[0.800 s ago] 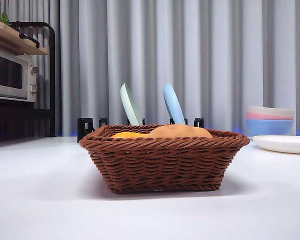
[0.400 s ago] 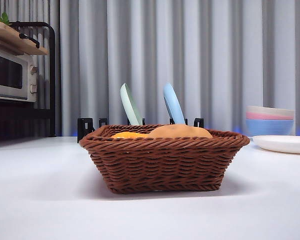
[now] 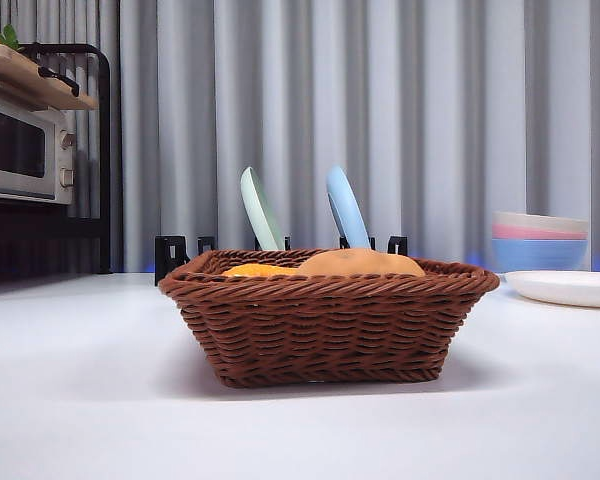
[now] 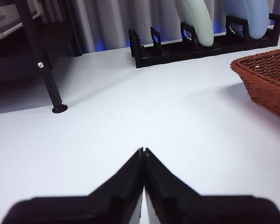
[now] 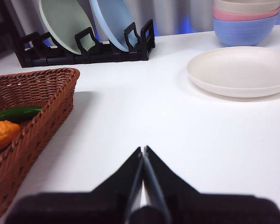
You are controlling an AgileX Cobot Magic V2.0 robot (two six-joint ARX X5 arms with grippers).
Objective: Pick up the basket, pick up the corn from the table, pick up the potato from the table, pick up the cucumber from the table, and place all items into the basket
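The brown wicker basket (image 3: 325, 325) stands on the white table (image 3: 80, 400) in the front view. The tan potato (image 3: 360, 263) and the orange-yellow corn (image 3: 258, 270) rise just above its rim. In the right wrist view the basket (image 5: 35, 116) holds the dark-green cucumber (image 5: 16, 113) and the corn's tapered end (image 5: 2, 134). My right gripper (image 5: 143, 150) is shut and empty over bare table beside the basket. My left gripper (image 4: 143, 151) is shut and empty over bare table, with a basket corner (image 4: 266, 77) off to one side.
A black dish rack with a pale green plate (image 3: 260, 210) and a blue plate (image 3: 345, 208) stands behind the basket. Stacked bowls (image 3: 540, 240) and a cream plate (image 3: 565, 287) are at the right. A microwave (image 3: 25, 150) on a black shelf is at the far left.
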